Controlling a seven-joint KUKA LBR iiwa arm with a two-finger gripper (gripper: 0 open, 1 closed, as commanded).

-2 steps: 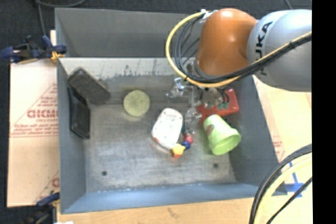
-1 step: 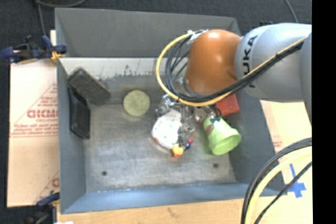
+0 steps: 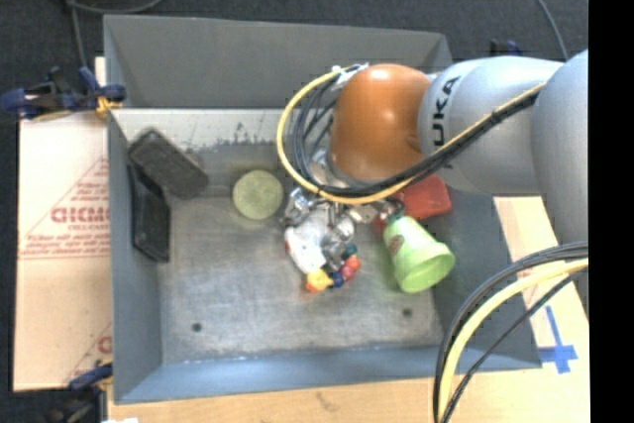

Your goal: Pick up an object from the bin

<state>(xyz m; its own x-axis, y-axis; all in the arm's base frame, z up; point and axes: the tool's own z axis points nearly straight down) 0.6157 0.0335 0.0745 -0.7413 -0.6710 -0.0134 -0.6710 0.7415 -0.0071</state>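
Several small things lie loose in the grey metal bin [image 3: 198, 312], and the gripper [image 3: 319, 216] hangs low over the middle of its floor, under the orange cover [image 3: 374, 119] of the arm [image 3: 515, 124] that comes in from the right; a loop of yellow and black cables [image 3: 285, 129] rings that cover on its left side; whether the gripper is parted or closed cannot be told, since the cover and wrist hide most of it from above; directly below it, touching or very nearly touching its metal tip, lies a white lumpy toy [image 3: 307, 248] with small red, yellow and blue bits at its lower end; the toy sits near the centre of the bin, a little towards the near wall; whether it is gripped or merely lies beneath the tool cannot be told either; just right of the toy a bright green cup [image 3: 421, 258] lies tipped on its side, its mouth turned towards the lower right; behind the cup a red block [image 3: 431, 198] lies partly hidden under the arm; left of the gripper a pale green round disc [image 3: 258, 194] lies flat on the floor, close to the gripper but apart from the white toy; further left a black oblong block [image 3: 168, 163] lies near the back left corner; a second, flatter black piece [image 3: 151, 213] rests along the left wall just beneath it, the two touching or nearly so.
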